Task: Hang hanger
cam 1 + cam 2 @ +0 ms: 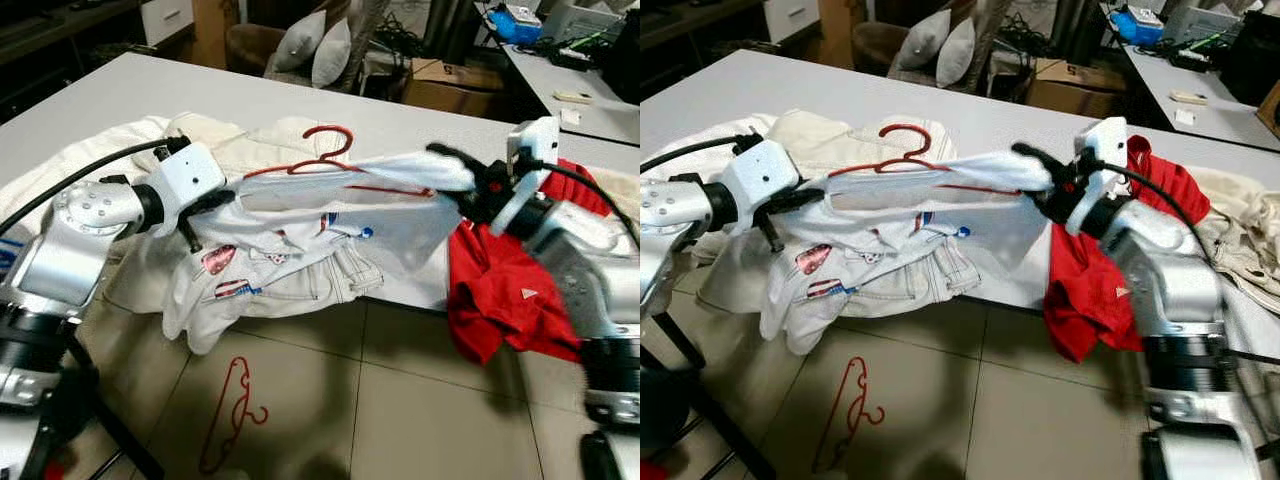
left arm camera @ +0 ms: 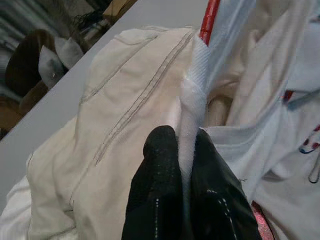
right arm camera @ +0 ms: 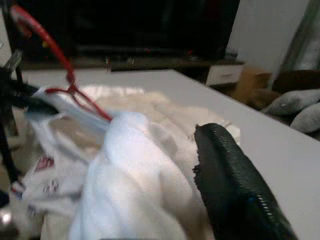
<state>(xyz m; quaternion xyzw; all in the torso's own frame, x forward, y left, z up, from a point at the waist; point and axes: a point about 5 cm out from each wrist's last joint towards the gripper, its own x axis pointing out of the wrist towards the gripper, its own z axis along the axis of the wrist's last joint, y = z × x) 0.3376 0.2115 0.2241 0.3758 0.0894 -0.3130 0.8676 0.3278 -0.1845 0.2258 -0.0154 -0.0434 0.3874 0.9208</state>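
A white shirt (image 1: 300, 240) with small printed patches is stretched in the air between my two grippers, over the table's front edge. A red hanger (image 1: 328, 150) sits in its neck, with the hook sticking up. My left gripper (image 1: 212, 205) is shut on the shirt's left end, and in the left wrist view its fingertips (image 2: 165, 145) pinch a white hem (image 2: 192, 100) below the hanger's red bar (image 2: 210, 17). My right gripper (image 1: 455, 170) is open around the bunched right end. The right wrist view has one black finger (image 3: 230, 175) beside the white cloth (image 3: 130, 185).
A second red hanger (image 1: 232, 410) lies on the tiled floor below. A red garment (image 1: 500, 290) hangs over the grey table's (image 1: 150, 90) front edge at the right. Cream clothes (image 1: 215, 135) are piled on the table behind the shirt. Cushions, boxes and another desk stand beyond.
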